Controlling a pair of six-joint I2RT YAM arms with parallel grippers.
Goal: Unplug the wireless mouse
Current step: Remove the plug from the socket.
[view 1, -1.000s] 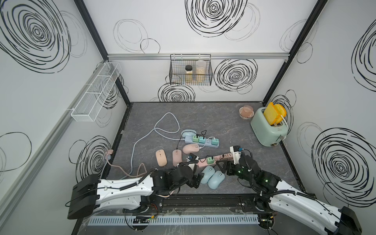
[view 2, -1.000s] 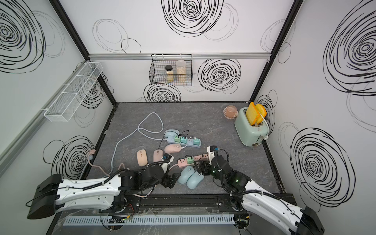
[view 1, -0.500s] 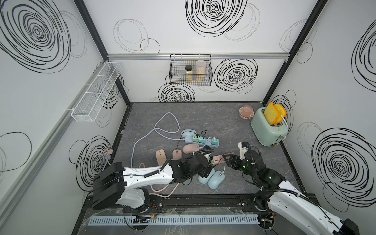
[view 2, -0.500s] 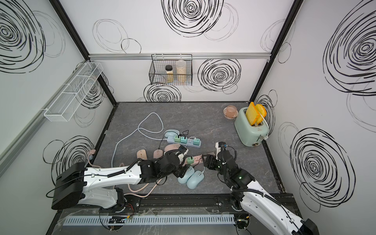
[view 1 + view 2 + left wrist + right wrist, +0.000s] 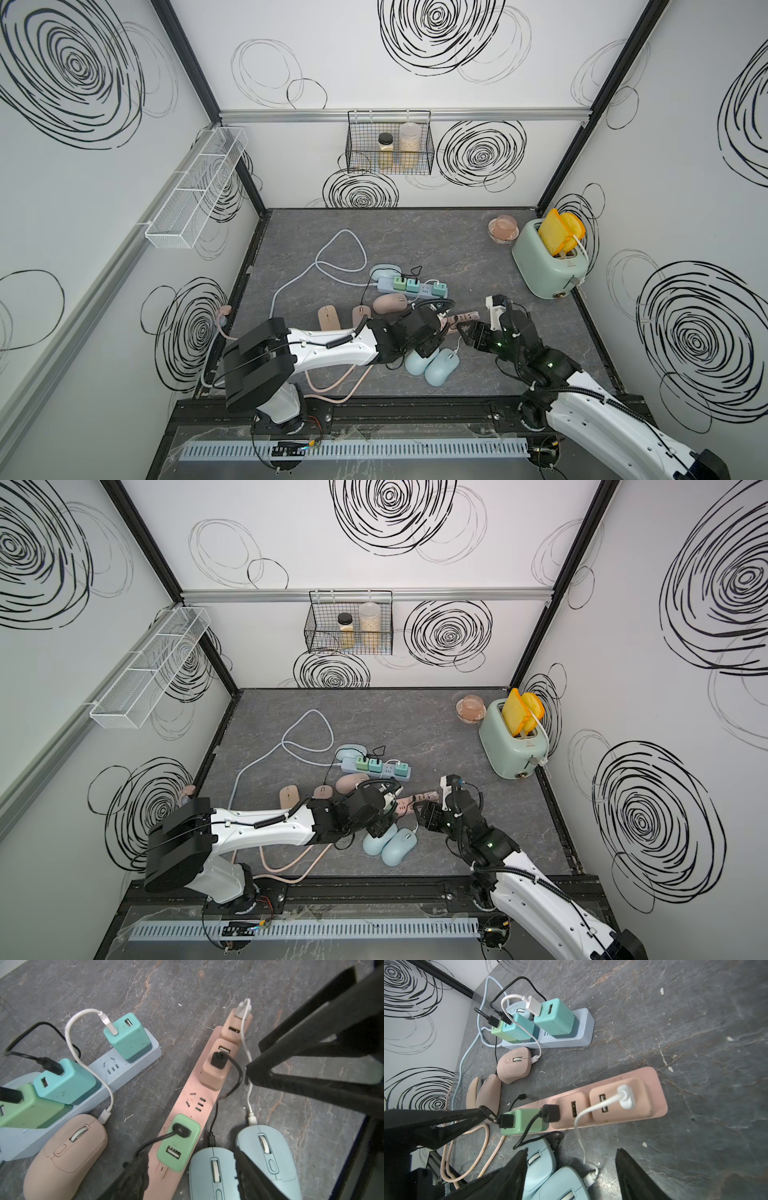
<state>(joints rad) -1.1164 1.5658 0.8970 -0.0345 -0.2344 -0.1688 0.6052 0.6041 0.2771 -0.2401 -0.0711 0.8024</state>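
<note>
Hung on the back wall: black wire basket (image 5: 361, 158), two jars upright inside, a dark-lidded jar (image 5: 385, 150) beside a taller clear jar (image 5: 409, 141). Fixed to the left wall: white mesh rack (image 5: 195, 187), split into three bays. At the far right of the worktop (image 5: 436, 237): mint toaster (image 5: 544, 270) with yellow slices (image 5: 555, 232) standing in its slots, and just beside it a small pink cup (image 5: 503, 229).

Near the front edge, close side by side: black-cabled blue mouse (image 5: 212, 1172) and white-cabled blue mouse (image 5: 270, 1157). Long axes parallel, running from near-left to far-right in both top views. Noses (the wheel and socket ends) aimed at the pink power strip (image 5: 195, 1095). Both plugged in at the nose: black cable (image 5: 214, 1118) up to the middle tan charger (image 5: 214, 1072), white cable (image 5: 249, 1099) to the end tan charger (image 5: 232, 1028).

Left tool (image 5: 187, 1159) spread, straddling the strip's end with the green charger (image 5: 178, 1147) and the black-cabled blue mouse, one finger (image 5: 249, 1178) down between the two mice, seemingly brushing the shell, though hard to confirm from this angle. Right tool (image 5: 571, 1151) likewise spread, hovering above the white cable's plug (image 5: 588, 1178), gripping nothing.
</note>
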